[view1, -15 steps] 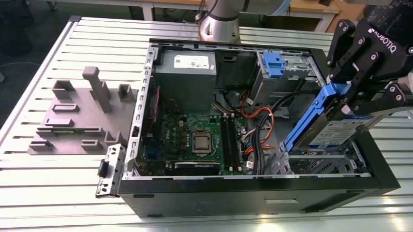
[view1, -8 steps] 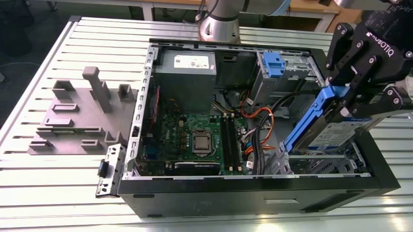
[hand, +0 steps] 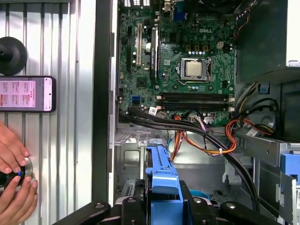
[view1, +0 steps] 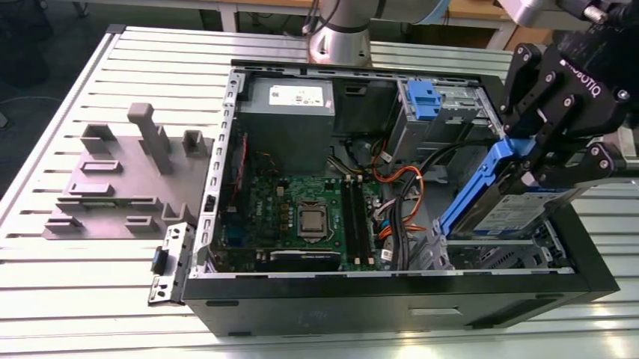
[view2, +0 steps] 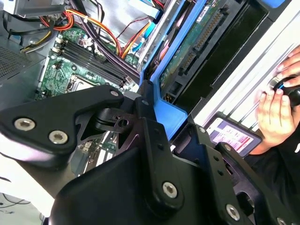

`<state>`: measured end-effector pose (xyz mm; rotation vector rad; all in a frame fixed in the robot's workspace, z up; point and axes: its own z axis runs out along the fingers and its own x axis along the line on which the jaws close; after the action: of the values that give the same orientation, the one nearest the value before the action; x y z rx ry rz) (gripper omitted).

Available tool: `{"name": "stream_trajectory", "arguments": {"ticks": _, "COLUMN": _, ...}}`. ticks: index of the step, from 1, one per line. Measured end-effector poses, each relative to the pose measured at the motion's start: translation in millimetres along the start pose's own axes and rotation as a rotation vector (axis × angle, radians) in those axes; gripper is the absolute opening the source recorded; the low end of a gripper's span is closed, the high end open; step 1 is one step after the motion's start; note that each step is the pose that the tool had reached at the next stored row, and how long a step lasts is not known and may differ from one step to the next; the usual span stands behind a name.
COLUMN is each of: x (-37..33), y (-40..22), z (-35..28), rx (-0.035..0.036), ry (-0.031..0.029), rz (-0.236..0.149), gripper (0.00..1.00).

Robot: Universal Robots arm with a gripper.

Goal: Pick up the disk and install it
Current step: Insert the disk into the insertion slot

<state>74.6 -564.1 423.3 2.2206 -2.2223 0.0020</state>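
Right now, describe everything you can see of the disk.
The disk is a flat silver drive with a white-and-blue label, framed by blue plastic carrier rails. The hand grips its upper end and holds it steeply tilted over the corner bay of the open computer case, at the exterior view's right. In the second wrist view its green circuit-board underside and connector show.

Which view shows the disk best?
The exterior view: the disk shows label and blue rails, tilted in the hand above the case. The second wrist view shows its circuit-board underside; the first wrist view, one blue rail end.
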Motion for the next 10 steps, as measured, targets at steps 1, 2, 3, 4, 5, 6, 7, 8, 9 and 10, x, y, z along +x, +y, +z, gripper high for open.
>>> {"name": "stream_trajectory", "arguments": {"ticks": 1, "x": 0.0, "y": 0.0, "z": 1.2, "rx": 0.0, "ry": 0.0, "rz": 0.0, "gripper": 0.37}}
{"name": "stream_trajectory", "arguments": {"ticks": 2, "x": 0.1, "y": 0.0, "z": 2.5, "rx": 0.0, "ry": 0.0, "rz": 0.0, "gripper": 0.37}}
{"name": "stream_trajectory", "arguments": {"ticks": 3, "x": 0.1, "y": 0.0, "z": 3.7, "rx": 0.0, "ry": 0.0001, "rz": 0.0, "gripper": 0.37}}
{"name": "stream_trajectory", "arguments": {"ticks": 4, "x": 0.1, "y": 0.0, "z": 5.0, "rx": 0.0, "ry": 0.0, "rz": 0.0, "gripper": 0.37}}
{"name": "stream_trajectory", "arguments": {"ticks": 5, "x": 0.2, "y": 0.0, "z": 6.3, "rx": 0.0, "ry": 0.0001, "rz": 0.0, "gripper": 0.37}}
{"name": "stream_trajectory", "arguments": {"ticks": 6, "x": 0.3, "y": 0.0, "z": 7.9, "rx": 0.0, "ry": 0.0, "rz": 0.0, "gripper": 0.37}}
{"name": "stream_trajectory", "arguments": {"ticks": 7, "x": 0.3, "y": 0.0, "z": 9.3, "rx": 0.0, "ry": 0.0001, "rz": 0.0, "gripper": 0.37}}
{"name": "stream_trajectory", "arguments": {"ticks": 8, "x": 0.4, "y": 0.0, "z": 10.8, "rx": 0.0, "ry": 0.0, "rz": 0.0, "gripper": 0.37}}
{"name": "stream_trajectory", "arguments": {"ticks": 9, "x": 0.5, "y": 0.0, "z": 12.3, "rx": 0.0, "ry": 0.0, "rz": 0.0, "gripper": 0.37}}
{"name": "stream_trajectory", "arguments": {"ticks": 10, "x": 0.6, "y": 0.0, "z": 13.8, "rx": 0.0, "ry": 0.0, "rz": 0.0, "gripper": 0.37}}
